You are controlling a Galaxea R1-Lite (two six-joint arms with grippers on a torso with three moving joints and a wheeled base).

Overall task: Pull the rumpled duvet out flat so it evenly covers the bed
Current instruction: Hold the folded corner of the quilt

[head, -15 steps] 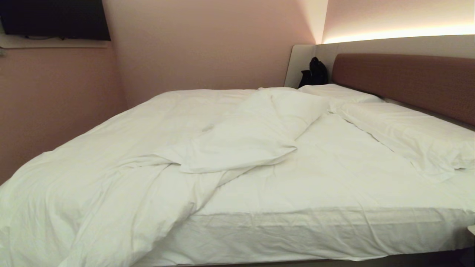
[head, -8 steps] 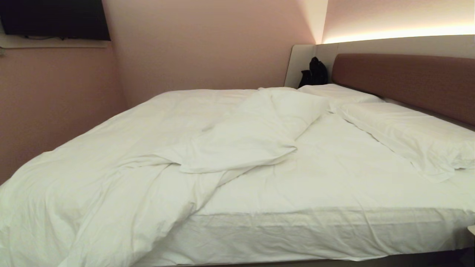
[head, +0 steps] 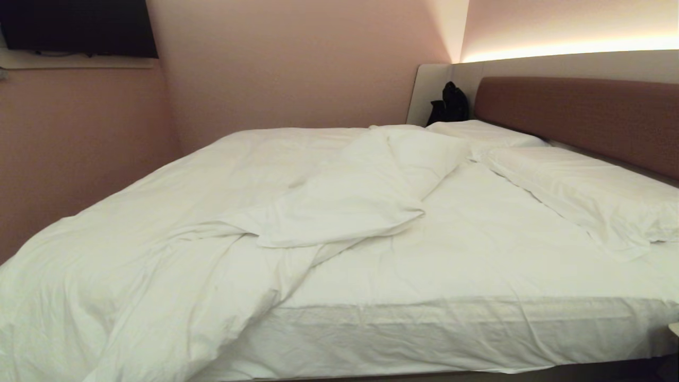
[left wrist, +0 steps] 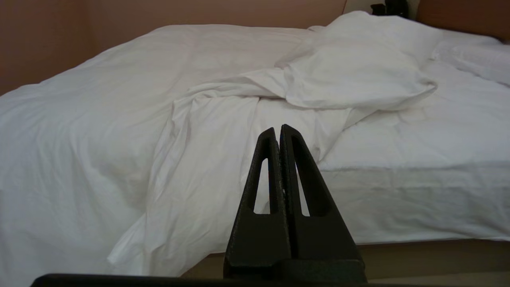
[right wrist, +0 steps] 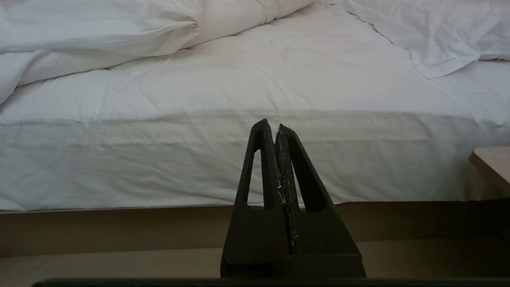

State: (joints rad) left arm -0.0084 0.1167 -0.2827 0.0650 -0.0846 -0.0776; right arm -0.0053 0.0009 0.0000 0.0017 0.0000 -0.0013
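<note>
Left wrist view: closed gripper short of the duvet, snag and wrong-layer risks

Left wrist view shows the left gripper [left wrist: 280, 129] with both fingers pressed together, nothing pinched, hanging in free air in front of the bed's near side and aimed at the draped duvet [left wrist: 119, 119]. Not touching cloth. Right gripper [right wrist: 276, 124] likewise pressed together and empty, low in front of the mattress side, parked-looking. Neither arm shows in the head view.

Duvet sits bunched on the robot's left half of the bed [head: 424, 323], spilling over the near edge there, with one corner flap [head: 345, 207] folded back toward the middle. Right half is bare sheet [head: 504, 249]. Two pillows [head: 583, 191] lie along the headboard [head: 583, 116]. Dark bag [head: 450, 103] in the far corner, a small table [right wrist: 492, 163] edge by the right gripper.

Risks, as judgement:
- Fingers need to spread before contact; going in closed would just poke and push the fabric into more folds.
- Everything is white on white, so a pinch near the edge could take the sheet with or instead of the duvet and drag it off the mattress.
- Grabbing the hanging part instead of the folded flap would likely pull more duvet off the bed's side.
- Thick puffy cloth may slip from a shallow pinch mid-pull.
- Pulling too far toward the headboard could bury or shove the pillows.
</note>
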